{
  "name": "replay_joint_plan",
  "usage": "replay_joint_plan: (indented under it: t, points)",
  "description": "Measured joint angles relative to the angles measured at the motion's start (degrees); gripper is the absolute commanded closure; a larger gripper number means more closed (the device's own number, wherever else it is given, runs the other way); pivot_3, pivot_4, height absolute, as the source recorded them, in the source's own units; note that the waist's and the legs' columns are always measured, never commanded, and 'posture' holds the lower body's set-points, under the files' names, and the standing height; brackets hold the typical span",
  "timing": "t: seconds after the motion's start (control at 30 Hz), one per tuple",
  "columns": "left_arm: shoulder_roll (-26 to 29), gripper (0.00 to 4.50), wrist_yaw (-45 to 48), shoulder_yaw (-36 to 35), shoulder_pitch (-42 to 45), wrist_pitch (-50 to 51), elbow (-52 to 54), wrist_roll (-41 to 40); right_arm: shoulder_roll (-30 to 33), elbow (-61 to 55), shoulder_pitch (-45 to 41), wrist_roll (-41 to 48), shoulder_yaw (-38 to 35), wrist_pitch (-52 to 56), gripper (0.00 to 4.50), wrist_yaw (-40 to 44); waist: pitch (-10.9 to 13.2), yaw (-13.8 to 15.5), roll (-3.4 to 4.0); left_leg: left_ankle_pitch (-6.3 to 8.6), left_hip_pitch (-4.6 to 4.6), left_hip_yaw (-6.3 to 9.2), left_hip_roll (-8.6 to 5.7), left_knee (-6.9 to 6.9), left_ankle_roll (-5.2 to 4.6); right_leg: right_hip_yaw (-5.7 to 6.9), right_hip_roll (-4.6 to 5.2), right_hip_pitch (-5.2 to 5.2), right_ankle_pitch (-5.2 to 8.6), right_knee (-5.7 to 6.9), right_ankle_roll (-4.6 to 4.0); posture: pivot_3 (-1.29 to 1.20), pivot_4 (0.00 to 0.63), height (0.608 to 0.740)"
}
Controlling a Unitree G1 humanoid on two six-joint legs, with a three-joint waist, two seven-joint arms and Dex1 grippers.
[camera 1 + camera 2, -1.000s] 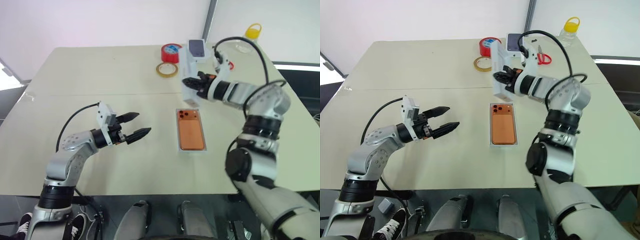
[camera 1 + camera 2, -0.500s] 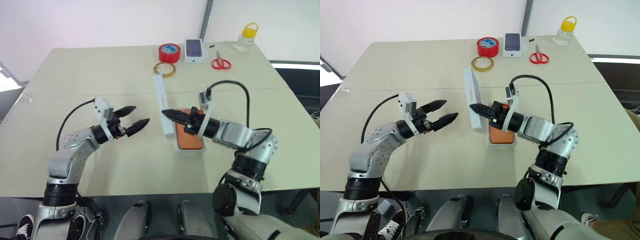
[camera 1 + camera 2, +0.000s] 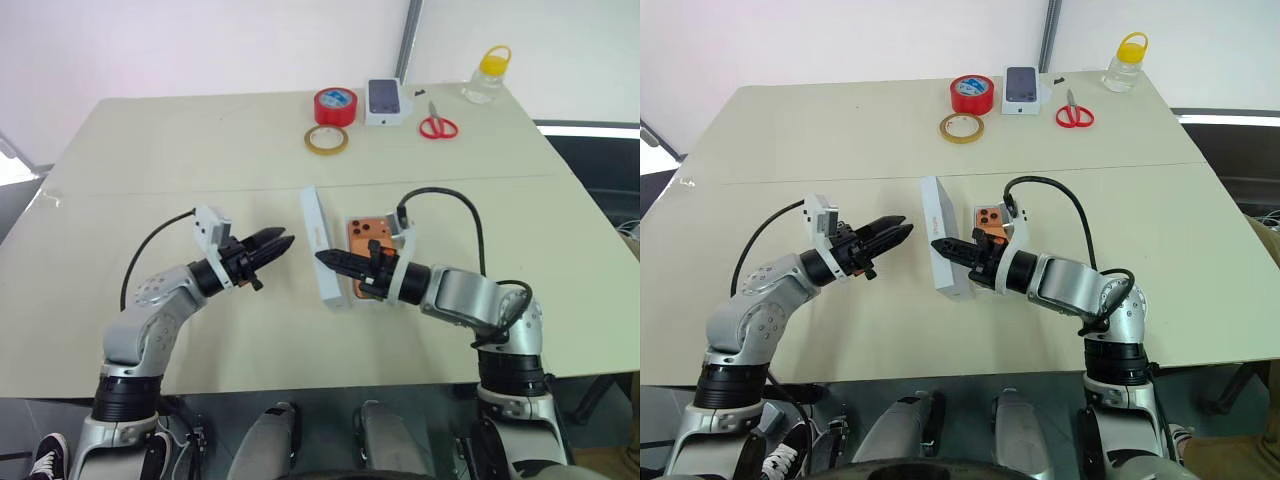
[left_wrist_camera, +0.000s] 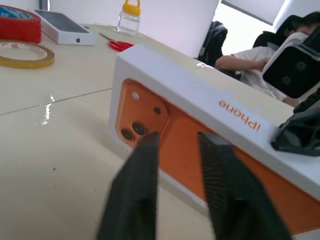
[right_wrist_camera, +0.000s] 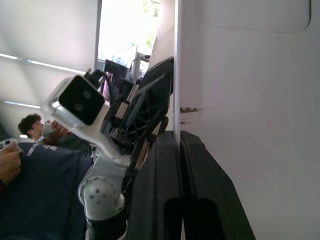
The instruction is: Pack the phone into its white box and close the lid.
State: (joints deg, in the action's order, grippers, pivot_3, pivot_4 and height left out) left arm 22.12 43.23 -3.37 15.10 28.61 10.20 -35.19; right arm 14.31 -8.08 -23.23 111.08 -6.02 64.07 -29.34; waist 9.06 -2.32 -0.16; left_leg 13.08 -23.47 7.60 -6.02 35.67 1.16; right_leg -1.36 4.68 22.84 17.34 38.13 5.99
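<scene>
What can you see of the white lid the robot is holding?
The lid is a shallow white cardboard-looking tray. It stands on edge, on one long side, just left of the box holding the orange phone. Its outer face shows a printed orange phone picture, and its side reads iPhone. The right hand is shut on its wall, its hollow white inside facing that arm. The left hand, still closing, points at it from the other side, apart from it.

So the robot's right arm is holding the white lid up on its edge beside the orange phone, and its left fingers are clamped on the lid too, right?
Not quite. The right gripper does hold the lid on its edge beside the phone, but in the right eye view the left gripper is still closing in the air, short of the lid and not touching it.
</scene>
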Motion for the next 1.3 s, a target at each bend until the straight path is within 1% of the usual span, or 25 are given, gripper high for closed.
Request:
replay_joint_plan:
  t: [0.2,0.37,0.47,0.57,0.6,0.67,0.73,0.77,0.9,1.0,1.07,1.13,1.2,1.23,1.3]
  points:
    - [-2.87,4.46,-1.81,3.34,-1.29,-0.74,-0.43,2.68,3.26,0.75,-0.18,0.28,2.96,-3.85,4.5,-0.15,0.01,0.05,-0.01,0.0,0.0,0.01,0.0,-0.01,0.0,0.01,0.0,0.0,0.0,-0.01,0.0,0.0,0.15,0.74]
    - [-7.05,4.46,-3.37,6.11,0.59,-2.03,-3.89,5.52,4.54,1.57,-0.37,0.28,3.89,-5.88,4.5,1.21,0.03,0.4,-0.05,0.01,0.01,0.01,-0.01,0.01,-0.02,0.02,0.0,-0.05,0.0,-0.05,0.0,0.0,0.15,0.74]
    - [-8.95,4.5,-3.94,6.13,2.81,-2.9,-5.78,6.47,4.95,2.73,-0.82,-0.3,3.71,-7.54,3.65,2.21,0.03,0.43,-0.05,0.01,0.01,0.01,-0.01,0.01,-0.02,0.03,0.0,-0.05,0.0,-0.05,0.0,0.0,0.15,0.74]
    - [-10.48,4.5,-4.09,6.59,4.49,-3.4,-7.21,7.18,5.49,3.38,-0.86,-1.55,3.29,-8.71,2.2,3.06,0.03,0.47,-0.06,0.01,0.01,0.01,-0.01,0.01,-0.02,0.04,-0.01,-0.06,0.0,-0.05,0.01,0.0,0.15,0.74]
    - [-11.07,4.5,-4.08,6.95,4.96,-3.68,-7.91,7.42,5.89,3.61,-0.83,-2.13,3.26,-8.83,1.62,3.4,0.03,0.5,-0.05,0.01,0.01,0.01,-0.02,0.02,-0.03,0.03,-0.01,-0.07,0.0,-0.05,0.01,0.0,0.15,0.74]
    - [-12.27,4.5,-4.04,7.64,5.58,-4.35,-8.78,8.2,7.56,3.67,-0.73,-2.77,3.14,-8.68,0.65,4.48,0.04,0.7,-0.07,0.02,0.0,0.0,-0.02,0.03,-0.03,0.03,-0.01,-0.07,0.0,-0.05,0.01,0.0,0.15,0.74]
    - [-13.39,4.5,-3.96,8.45,6.36,-4.48,-10.0,8.5,11.31,3.31,-0.14,-3.58,2.29,-7.71,0.65,7.38,0.04,1.27,-0.07,0.03,0.0,0.0,-0.02,0.04,-0.06,0.05,-0.01,-0.08,0.0,-0.07,0.02,0.0,0.15,0.74]
    - [-13.56,4.5,-3.95,8.48,6.4,-4.48,-10.19,8.51,12.1,3.22,-0.08,-3.81,1.97,-7.4,0.65,7.99,0.05,1.36,-0.09,0.04,0.0,0.0,-0.02,0.04,-0.06,0.06,-0.01,-0.08,0.01,-0.07,0.02,0.0,0.15,0.74]
    - [-15.3,4.5,-3.46,9.57,7.91,-5.45,-12.5,9.36,21.16,2.08,1.27,-8.68,-1.98,-5.24,0.65,16.66,0.13,1.71,-0.19,0.11,-0.04,-0.01,-0.04,0.19,-0.19,0.11,0.0,-0.17,0.02,-0.13,0.05,0.0,0.15,0.74]
    - [-16.89,4.5,-2.73,10.9,8.86,-5.84,-15.14,10.07,29.08,2.03,2.44,-17.34,-4.06,-4.51,0.65,24.45,0.2,1.84,-0.28,0.18,-0.05,-0.02,-0.08,0.32,-0.3,0.15,0.01,-0.26,0.07,-0.16,0.13,0.0,0.15,0.74]
    - [-18.07,4.5,-2.14,11.52,9.47,-6.09,-16.9,10.43,30.68,2.03,2.92,-22.33,-4.47,-4.69,0.65,28.08,0.22,1.63,-0.32,0.19,-0.04,-0.03,-0.06,0.34,-0.31,0.14,0.02,-0.27,0.07,-0.17,0.13,0.0,0.15,0.74]
    - [-19.07,4.5,-1.58,12.03,10.58,-7.08,-18.77,11.0,30.56,2.2,3.18,-27.12,-4.35,-5.55,0.65,30.98,0.24,1.52,-0.33,0.19,-0.04,-0.04,-0.05,0.34,-0.3,0.13,0.02,-0.24,0.07,-0.14,0.13,0.0,0.15,0.74]
    - [-20.04,4.5,-1.02,12.61,11.71,-7.98,-20.62,11.49,29.6,2.9,2.71,-31.04,-4.38,-7.04,1.15,32.45,0.25,1.56,-0.33,0.19,-0.03,-0.04,-0.03,0.35,-0.3,0.14,0.01,-0.26,0.07,-0.13,0.13,0.0,0.15,0.74]
    - [-20.35,4.5,-0.85,12.9,12.27,-8.12,-21.46,11.83,29.07,3.18,2.35,-33.25,-4.38,-7.76,1.5,32.82,0.25,1.6,-0.33,0.19,-0.03,-0.04,-0.04,0.35,-0.3,0.13,0.02,-0.25,0.07,-0.13,0.13,0.0,0.15,0.74]
    - [-20.51,4.5,-0.53,12.95,12.55,-8.36,-21.95,12.12,29.22,2.75,2.21,-38.88,-3.25,-9.66,2.47,34.65,0.25,1.69,-0.34,0.19,-0.04,-0.04,-0.06,0.35,-0.3,0.13,0.02,-0.25,0.07,-0.15,0.14,0.0,0.15,0.74]
